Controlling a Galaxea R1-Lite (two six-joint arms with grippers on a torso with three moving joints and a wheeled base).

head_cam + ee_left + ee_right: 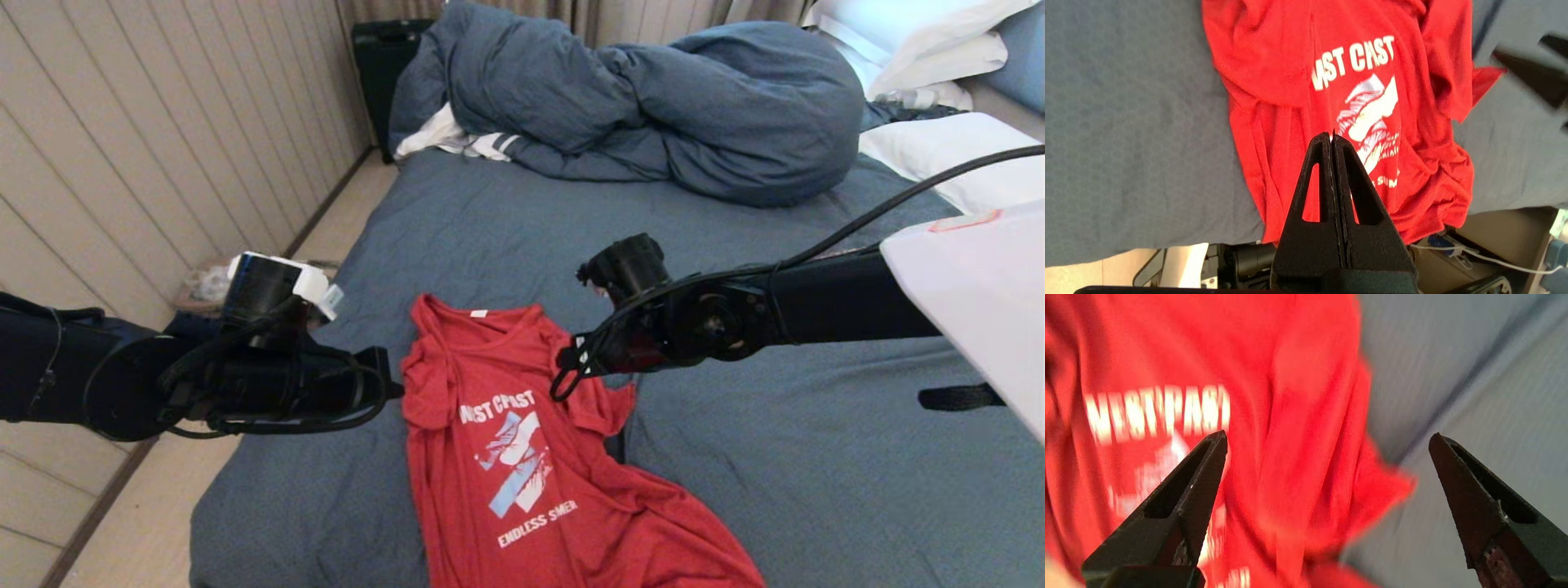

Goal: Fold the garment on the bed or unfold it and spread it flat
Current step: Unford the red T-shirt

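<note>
Beige panelled walls flank the large bed point(506, 220) with its wrinkled blue-grey sheet, where a bunched blue-grey duvet point(653, 98) and white pillows point(939, 49) lie at the far end. On the near part of the sheet lies the red short-sleeved T-shirt point(522, 457), print up, creased and partly bunched along its sides. Above its left edge hangs the left gripper point(1332, 139), fingers pressed together and holding nothing. Over the shirt's right sleeve is the right gripper point(1327, 437), fingers spread wide, empty.
</note>
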